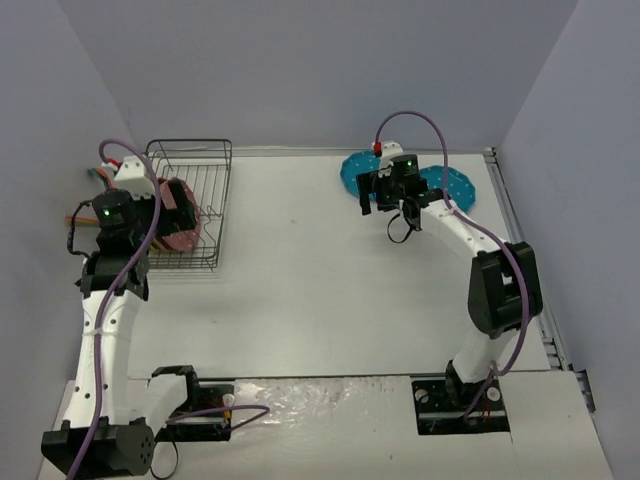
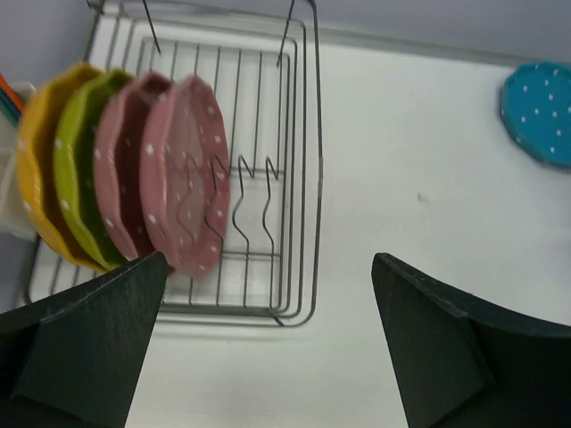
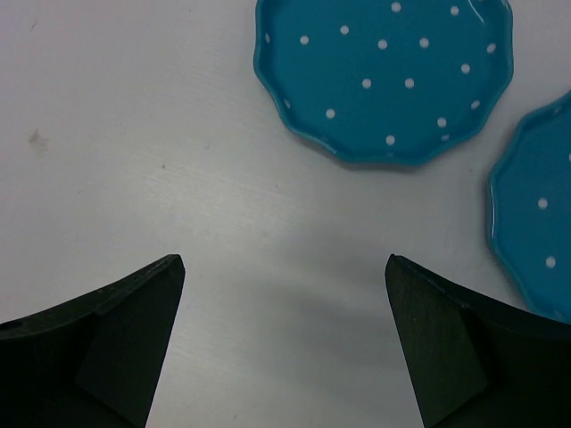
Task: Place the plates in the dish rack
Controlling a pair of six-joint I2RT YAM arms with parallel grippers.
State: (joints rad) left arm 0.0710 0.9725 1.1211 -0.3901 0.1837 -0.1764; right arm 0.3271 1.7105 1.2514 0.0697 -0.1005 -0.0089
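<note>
The rack [image 1: 226,200] sits at the far left of the bench [image 1: 300,300]. The two teal plates [image 1: 355,172] lie flat at the far right, well apart from it.

From above, the left arm covers much of the rack and mostly pink shows among the wires. The left wrist view shows more: four plates stand on edge in a row at the rack's left end. They are the orange plate [image 2: 36,152], the yellow-green plate [image 2: 76,169] and the two pink plates [image 2: 183,178]. The slots to their right are bare wire. This view catches only one teal plate, at its right edge.

The left tool [image 2: 269,263] has its fingers [image 2: 98,339] spread wide and holds nothing. One finger is in front of the lower edge of the nearest pink plate, but I cannot tell if they touch.

The top view shows the right arm reaching over the teal pair and hiding the space between them. The right wrist view shows that space: the plates lie close together but apart, with white bench between their scalloped edges. One is almost whole in the picture and the other is cut off at the right edge.

The right tool [image 3: 284,260] is also spread wide and empty, with bare bench between its fingers, just short of the plates
</note>
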